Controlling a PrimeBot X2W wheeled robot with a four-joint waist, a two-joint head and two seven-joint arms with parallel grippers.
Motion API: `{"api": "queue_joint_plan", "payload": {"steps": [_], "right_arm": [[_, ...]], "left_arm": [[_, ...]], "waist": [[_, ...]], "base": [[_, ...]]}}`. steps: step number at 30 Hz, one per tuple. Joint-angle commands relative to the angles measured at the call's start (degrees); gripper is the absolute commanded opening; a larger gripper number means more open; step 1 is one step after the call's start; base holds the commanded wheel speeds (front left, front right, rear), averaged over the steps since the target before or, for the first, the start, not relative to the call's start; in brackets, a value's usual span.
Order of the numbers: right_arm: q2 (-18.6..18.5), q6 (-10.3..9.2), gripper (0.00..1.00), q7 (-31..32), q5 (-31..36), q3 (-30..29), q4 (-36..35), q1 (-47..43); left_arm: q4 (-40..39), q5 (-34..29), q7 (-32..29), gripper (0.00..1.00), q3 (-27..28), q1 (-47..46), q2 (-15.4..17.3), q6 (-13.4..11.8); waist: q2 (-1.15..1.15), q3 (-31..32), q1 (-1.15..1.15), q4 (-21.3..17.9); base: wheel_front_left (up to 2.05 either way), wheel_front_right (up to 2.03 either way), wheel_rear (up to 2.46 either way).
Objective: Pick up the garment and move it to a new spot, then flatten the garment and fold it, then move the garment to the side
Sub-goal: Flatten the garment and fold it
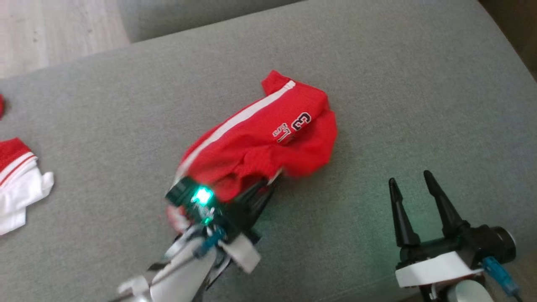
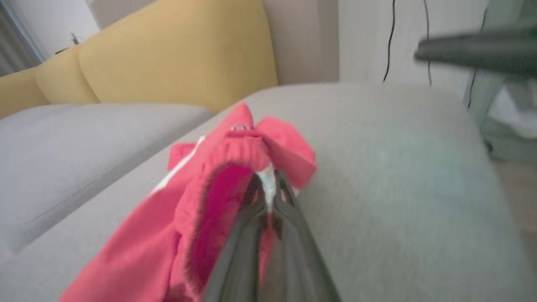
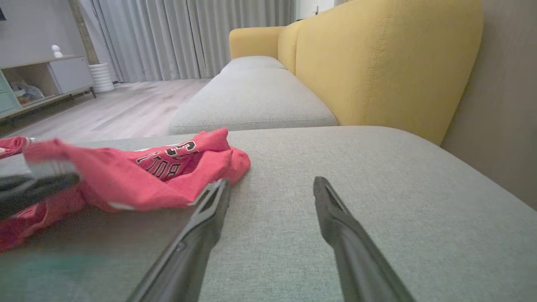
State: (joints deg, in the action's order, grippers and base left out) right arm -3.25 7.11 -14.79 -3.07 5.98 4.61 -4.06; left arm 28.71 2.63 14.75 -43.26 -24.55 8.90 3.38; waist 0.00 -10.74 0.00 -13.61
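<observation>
Grey sofa seat is spreading out under both my arms. My left gripper is reaching forward low over it. Its two dark fingers are pressing together and pinching the edge of the red garment, with a sliver of pale fabric caught between the tips. In the head view that wrist is angling up and to the right, a green light is glowing on it, and the fingertips are hiding under the cloth. My right gripper is hovering close over the seat, fingers spread wide and gripping nothing. The garment is lying to the left of those fingers, near but apart from them.

The garment is sitting crumpled in a loose heap on the seat, stretching ahead of my left fingertips. A white stripe is running along its length, and dark lettering outlined in white is showing near the far end. A ribbed band is curling open right around my left fingertips. The picture from that wrist is blurring, so I cannot tell its finer folds.

Well off to the left of my left fingers, a white-and-red cloth is lying on the same seat. Beyond my right fingers, yellow back cushions are rising behind a second grey seat. Further off, a pale wooden floor is running to grey curtains and a low cabinet.
</observation>
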Motion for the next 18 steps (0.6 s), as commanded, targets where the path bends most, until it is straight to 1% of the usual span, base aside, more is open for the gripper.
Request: {"api": "queue_joint_plan", "payload": {"steps": [1, 3, 5, 8, 10, 14, 17, 18], "right_arm": [[-0.02, 0.37, 1.0, -0.21, -0.59, 1.65, -1.29, 0.79], [0.14, 0.37, 1.0, -0.21, -0.86, 2.01, -1.04, 0.38], [0.24, 0.37, 1.0, -0.21, -1.08, 2.51, -0.81, -0.08], [0.32, 0.37, 1.0, -0.21, -2.01, 2.27, -0.85, -0.48], [0.34, 0.37, 1.0, -0.21, -3.02, 1.94, -1.14, -0.34], [0.35, 0.37, 1.0, -0.21, -3.19, 1.84, -1.23, 0.3], [0.36, 0.37, 1.0, -0.21, -3.61, 2.21, -0.12, 0.92], [0.36, 0.37, 1.0, -0.21, -3.72, 2.38, 0.77, 1.12]], "left_arm": [[-4.76, 3.05, 0.25, 0.0, 2.55, -3.55, -0.11, 1.81], [-8.69, 7.88, 0.25, 0.0, 3.39, -4.49, -0.96, 3.42], [-12.57, 12.15, 0.25, 0.0, 3.32, -5.93, -1.1, 3.93], [-17.54, 18.17, 0.18, 0.0, 3.05, -7.74, 0.22, 4.06], [-20.36, 22.99, -0.79, 0.0, 4.63, -7.35, 1.41, 4.08], [-23.03, 27.5, -3.7, 0.0, 8.09, -3.46, 6.98, 3.55], [-23.19, 27.76, -3.76, 0.0, 10.15, 0.47, 11.67, 2.35], [-23.34, 27.58, -3.58, 0.0, 10.34, 1.54, 12.91, 2.34]], "waist": [[0.0, 1.02, 0.0, 0.74], [0.0, 2.04, 0.0, 1.46], [0.0, 2.89, 0.0, 2.23], [0.0, 3.42, 0.0, 3.76], [0.0, 3.05, 0.0, 4.92], [0.0, 1.16, 0.0, 7.95], [0.0, -0.31, 0.0, 10.08], [0.0, -0.79, 0.0, 10.92]], "base": [[0.0, 0.0, 0.0], [0.0, 0.0, 0.0], [0.0, 0.0, 0.0], [0.0, 0.0, 0.0], [0.0, 0.0, 0.0], [0.0, 0.0, 0.0], [0.0, 0.0, 0.0], [0.0, 0.0, 0.0]]}}
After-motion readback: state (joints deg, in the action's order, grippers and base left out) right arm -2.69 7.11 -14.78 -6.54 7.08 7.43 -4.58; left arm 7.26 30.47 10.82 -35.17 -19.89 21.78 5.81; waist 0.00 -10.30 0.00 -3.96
